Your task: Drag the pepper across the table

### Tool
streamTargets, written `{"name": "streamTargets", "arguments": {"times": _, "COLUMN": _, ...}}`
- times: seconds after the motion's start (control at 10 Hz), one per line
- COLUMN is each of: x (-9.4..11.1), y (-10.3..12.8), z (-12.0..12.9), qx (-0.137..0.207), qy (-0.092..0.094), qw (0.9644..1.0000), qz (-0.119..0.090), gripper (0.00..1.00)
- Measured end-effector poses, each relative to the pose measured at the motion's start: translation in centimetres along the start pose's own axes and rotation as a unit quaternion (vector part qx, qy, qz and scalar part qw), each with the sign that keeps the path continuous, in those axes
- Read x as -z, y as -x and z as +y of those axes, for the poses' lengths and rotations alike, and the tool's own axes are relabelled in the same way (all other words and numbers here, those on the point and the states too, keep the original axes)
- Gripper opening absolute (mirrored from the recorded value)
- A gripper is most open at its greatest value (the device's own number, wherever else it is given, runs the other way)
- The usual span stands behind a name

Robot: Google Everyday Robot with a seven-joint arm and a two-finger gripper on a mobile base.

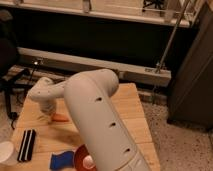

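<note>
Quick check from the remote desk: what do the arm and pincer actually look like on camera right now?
The arm is a thick, smooth, off-white shell of rounded segments, with a row of small dark round holes along its side. It narrows to a rounded pale wrist section above the pincer, which sits at the left of the wooden table by the orange pepper. No cables or markings show.

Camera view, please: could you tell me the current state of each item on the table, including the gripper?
gripper: down at the table's left part, right at the pepper.
pepper: being dragged across the table, partly hidden by the gripper.
red-orange bowl: upright, near front edge, partly behind the arm.
blue object: lying flat beside the bowl.
dark ridged block: lying flat, front left.
</note>
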Motion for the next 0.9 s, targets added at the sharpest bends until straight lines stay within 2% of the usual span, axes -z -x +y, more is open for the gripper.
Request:
{"name": "streamTargets", "arguments": {"times": 0.4, "x": -0.7, "y": 3.9, "z": -0.4, "qx": 0.021, "qy": -0.002, "qw": 0.9998, "qz": 0.006, "gripper": 0.00}}
{"name": "streamTargets", "arguments": {"times": 0.8, "x": -0.4, "y": 7.8, "z": 0.1, "qx": 0.037, "qy": 0.002, "qw": 0.9993, "qz": -0.005, "gripper": 0.00}}
{"name": "streamTargets", "arguments": {"times": 0.9, "x": -0.2, "y": 8.1, "z": 0.0, "qx": 0.038, "qy": 0.001, "qw": 0.9992, "qz": -0.007, "gripper": 0.00}}
